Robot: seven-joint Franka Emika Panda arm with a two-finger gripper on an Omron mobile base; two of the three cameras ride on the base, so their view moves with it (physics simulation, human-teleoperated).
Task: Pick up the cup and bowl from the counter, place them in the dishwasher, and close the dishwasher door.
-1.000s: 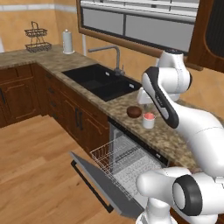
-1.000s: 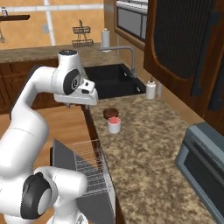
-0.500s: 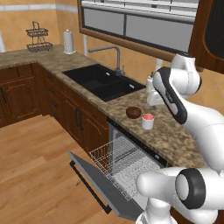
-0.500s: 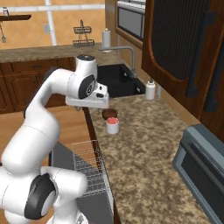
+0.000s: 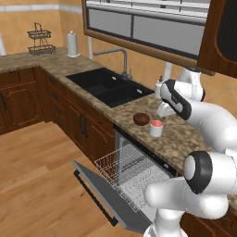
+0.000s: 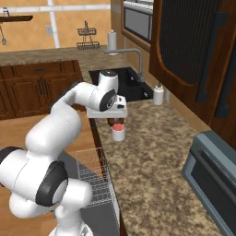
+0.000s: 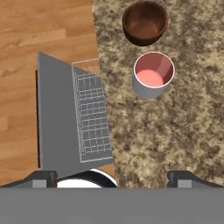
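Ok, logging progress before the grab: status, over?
Pincer open, empty, above counter. Cup and bowl side by side, untouched. Dishwasher door down, rack out. Nothing in the way.

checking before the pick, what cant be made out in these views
- Bowl, right base view: mostly hidden behind the hand.
- Gripper, hand view: fingertips barely clear the bottom band, open and empty.
- Dishwasher interior, left base view: cut off by the counter edge and the arm.
- Cup: any handle, none visible.
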